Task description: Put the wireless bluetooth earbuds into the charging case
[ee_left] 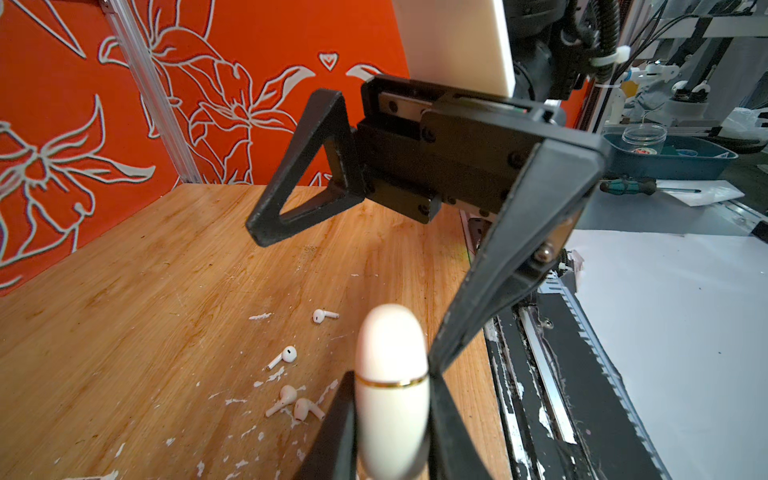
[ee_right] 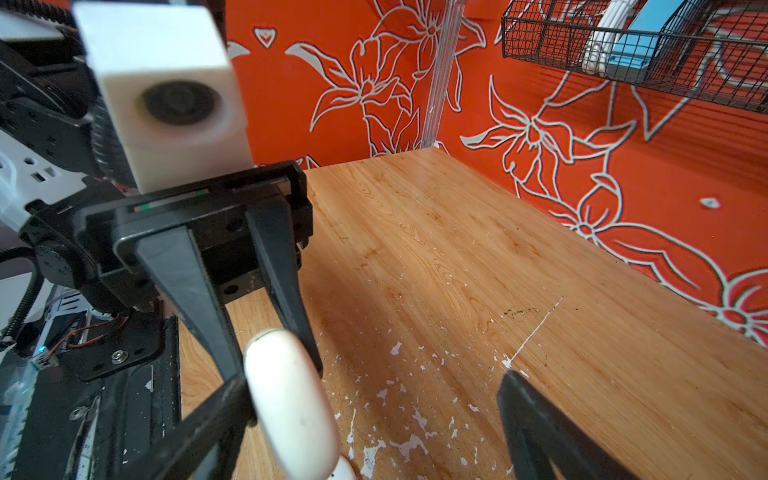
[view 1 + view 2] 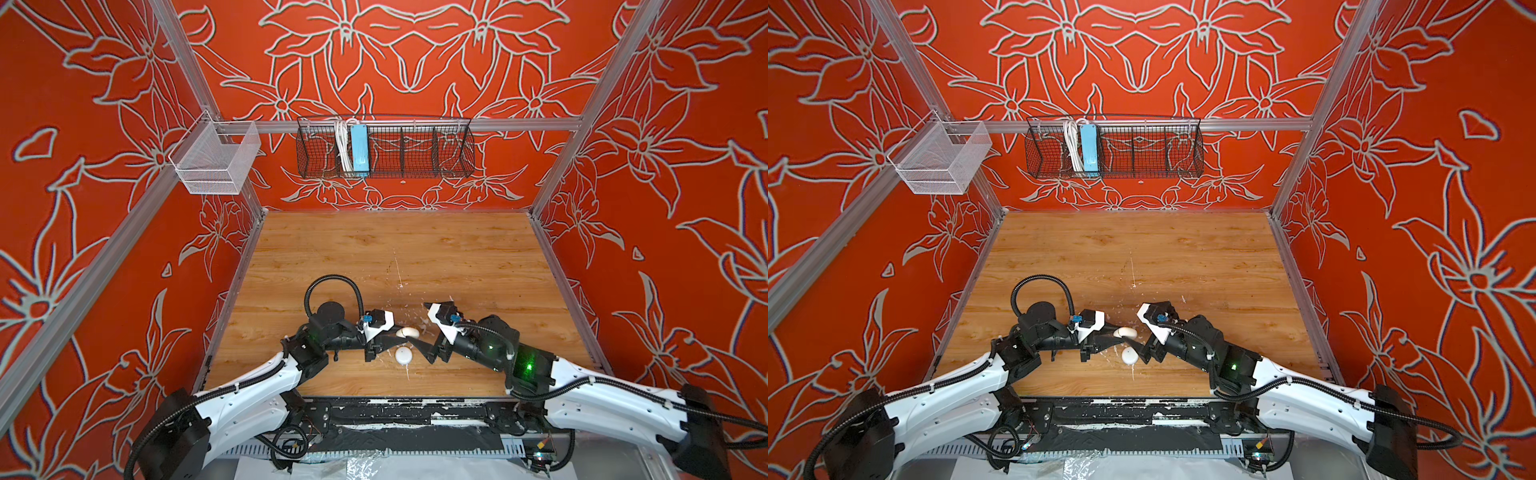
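Cream case point(image 1: 390, 340): clamped in left pincer point(image 1: 390, 372) (gold seam)
Right pincer point(image 2: 376, 378): wide open
White earbuds point(image 1: 325, 316): 2 on tabletop point(image 1: 124, 332)

Item 1, both top views: bright, even light from overhead. I find no hard shadows, only soft dark patches on the desk point(image 3: 415, 257) under the arms point(image 3: 249, 386). The orange walls point(image 3: 104, 208) are heavily saturated, and the flower outlines show coloured fringes toward the edges. The frame rails point(image 3: 83, 266) bow from wide-angle distortion. Fine detail is soft throughout.

Item 2, left wrist view: the cream case point(image 1: 390, 395), nearest the lens, is out of focus and pale with glare at its top. The white earbuds point(image 1: 284, 355) beyond it are fairly sharp. The white sheet point(image 1: 685, 332) outside is nearly washed out.

Item 3, right wrist view: the camera block point(image 2: 166, 104) and the cream case are blurred. The desk grain is crisp farther out. I note a broad soft shadow across the near desk.
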